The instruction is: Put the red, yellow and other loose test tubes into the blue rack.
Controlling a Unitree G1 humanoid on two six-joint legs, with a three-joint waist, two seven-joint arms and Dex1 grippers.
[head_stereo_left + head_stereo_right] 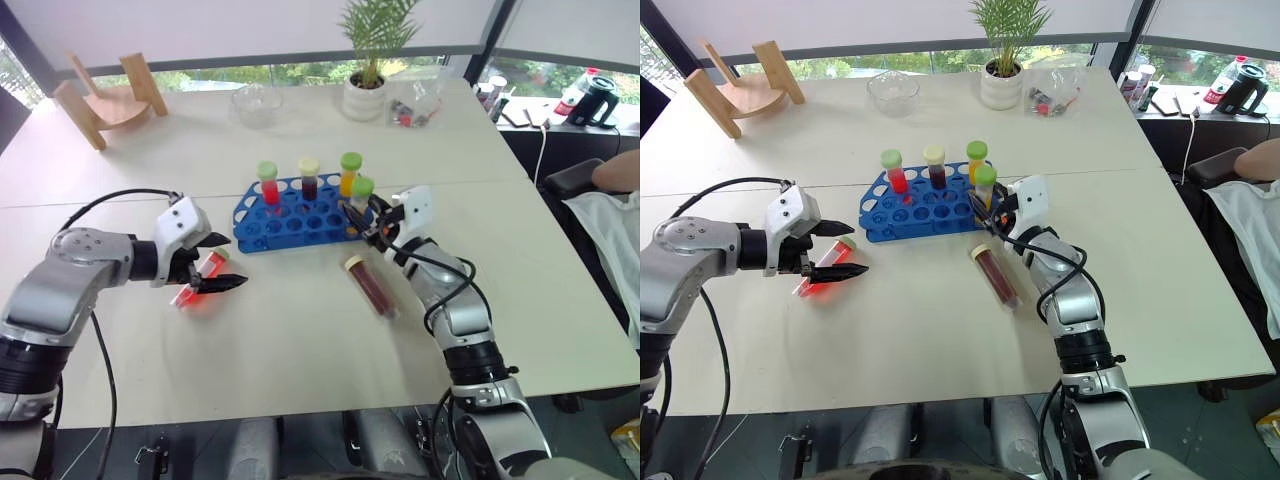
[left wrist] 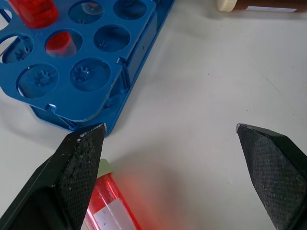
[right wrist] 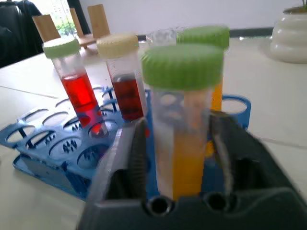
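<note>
The blue rack [image 1: 295,215] stands mid-table. It holds a red tube with a green cap [image 1: 268,186], a dark red tube with a cream cap [image 1: 308,178] and a yellow tube with a green cap [image 1: 350,172]. At its right end a second yellow, green-capped tube [image 3: 182,67] stands upright between the fingers of my right gripper [image 1: 358,215], which are open with slim gaps on both sides. A loose red tube [image 1: 203,277] lies on the table, and my left gripper [image 1: 224,261] is open above it. A loose dark red tube [image 1: 372,287] lies in front of the rack.
At the back of the table are a potted plant [image 1: 366,92], a glass bowl [image 1: 256,104], a wooden stand [image 1: 108,98] and a plastic bag [image 1: 415,105]. A person's sleeve [image 1: 612,225] shows at the right edge, and a dark kettle [image 1: 597,100] stands beyond it.
</note>
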